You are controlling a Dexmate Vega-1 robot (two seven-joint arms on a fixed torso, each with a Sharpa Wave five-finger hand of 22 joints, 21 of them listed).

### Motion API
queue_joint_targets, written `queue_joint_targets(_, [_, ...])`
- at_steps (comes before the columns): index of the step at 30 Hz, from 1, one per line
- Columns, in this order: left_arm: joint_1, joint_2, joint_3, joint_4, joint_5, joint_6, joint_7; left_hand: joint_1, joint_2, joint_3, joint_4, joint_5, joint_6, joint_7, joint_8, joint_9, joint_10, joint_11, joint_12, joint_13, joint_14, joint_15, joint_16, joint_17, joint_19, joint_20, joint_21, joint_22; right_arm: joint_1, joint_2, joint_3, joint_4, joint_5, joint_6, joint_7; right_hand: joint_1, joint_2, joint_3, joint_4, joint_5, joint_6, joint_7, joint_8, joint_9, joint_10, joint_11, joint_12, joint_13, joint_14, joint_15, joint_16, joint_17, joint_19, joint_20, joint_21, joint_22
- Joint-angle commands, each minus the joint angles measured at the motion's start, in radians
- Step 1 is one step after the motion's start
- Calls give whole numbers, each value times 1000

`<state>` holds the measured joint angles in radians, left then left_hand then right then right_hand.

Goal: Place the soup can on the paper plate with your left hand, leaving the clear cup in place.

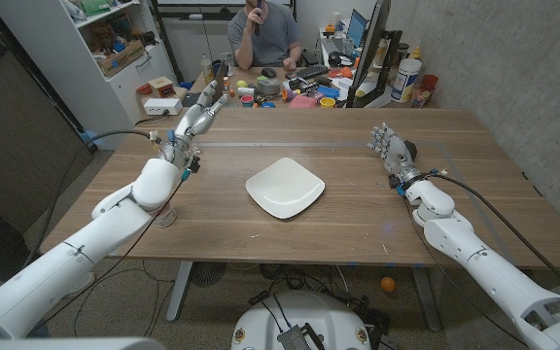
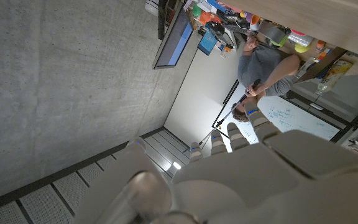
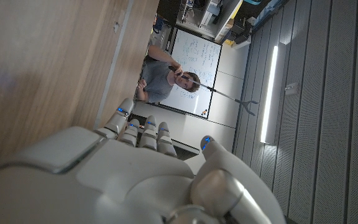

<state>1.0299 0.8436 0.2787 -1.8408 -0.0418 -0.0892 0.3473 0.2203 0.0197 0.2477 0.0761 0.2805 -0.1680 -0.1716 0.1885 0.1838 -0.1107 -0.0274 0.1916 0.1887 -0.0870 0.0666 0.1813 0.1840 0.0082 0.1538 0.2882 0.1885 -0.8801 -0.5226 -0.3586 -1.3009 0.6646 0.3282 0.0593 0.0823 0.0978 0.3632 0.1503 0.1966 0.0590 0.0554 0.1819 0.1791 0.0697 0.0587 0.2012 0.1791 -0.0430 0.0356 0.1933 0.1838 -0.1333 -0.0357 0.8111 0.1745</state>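
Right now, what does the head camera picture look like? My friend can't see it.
A white paper plate sits mid-table with nothing on it. The left robot hand is raised at the far left; the right robot hand waits open on the right. A person sits behind.

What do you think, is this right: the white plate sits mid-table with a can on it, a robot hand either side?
Not quite. The head view shows the white plate bare, no can on it. The rest holds: it sits mid-table, the left hand and the right hand either side.
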Motion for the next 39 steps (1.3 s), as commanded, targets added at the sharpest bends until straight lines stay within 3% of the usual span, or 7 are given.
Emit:
queue_joint_targets(1, [102,70,-93,-143,120,45,53,2,-8,-5,-1,-5,-6,-7,-2,5,-11,0,-2,1,-9,-1,0,4,-3,3,-2,5,-12,-11,7,-7,-1,6,-1,-3,66,2,0,7,0,8,8,5,10,2,5,3,-3,2,6,4,-4,-23,-5,4])
queue_joint_targets(8, [184,103,-161,-238,200,86,61,2,-13,-9,-2,-5,2,-16,4,6,3,-1,5,1,-2,-5,5,4,-2,1,-3,5,-15,-18,10,-17,-1,3,0,-4,66,1,-1,7,1,7,8,5,10,1,5,3,-3,1,5,4,-3,-23,-6,4])
queue_joint_targets(14, [260,135,-244,-340,246,143,14,6,-15,-12,-4,-4,-1,-33,4,6,8,-7,8,2,4,-12,8,4,1,5,-3,6,-12,-22,9,-21,-3,1,4,-5,65,0,0,7,1,8,8,5,10,2,5,3,-3,1,5,4,-2,-23,-8,4])
queue_joint_targets(20, [358,152,-369,-442,287,216,-73,8,-13,-13,-4,-3,-13,-35,1,7,-7,-6,3,2,-5,-11,5,4,-6,8,-7,6,-16,-31,10,-30,-9,-2,-1,-6,65,-1,0,7,1,8,8,5,9,1,5,3,-3,1,5,4,-2,-23,-9,4])
queue_joint_targets(24, [433,155,-481,-507,306,268,-187,8,-9,-14,-3,-3,-40,-43,-6,8,-24,-7,-1,3,-12,-6,4,5,-9,13,-10,7,-20,-37,14,-33,-8,-7,-6,-6,65,-1,-1,7,2,7,8,5,9,1,5,3,-3,0,5,4,-2,-23,-10,4])
queue_joint_targets(31, [525,102,-608,-616,422,366,-337,5,1,-15,3,-3,-65,-47,-9,9,-32,-4,1,4,-13,-5,6,6,-5,27,-9,8,-11,-33,9,-17,-9,-10,1,-6,65,-2,-1,7,2,7,8,5,9,-1,5,3,-3,0,5,4,-2,-23,-11,4])
queue_joint_targets(39, [590,9,-671,-752,580,517,-476,-3,-3,-24,8,-6,-67,-47,-3,10,-36,13,3,6,-15,8,7,7,11,48,-5,8,9,-28,-1,-5,-17,-12,11,-7,64,-3,0,7,1,7,8,5,8,1,4,3,-3,1,5,4,-2,-23,-13,4])
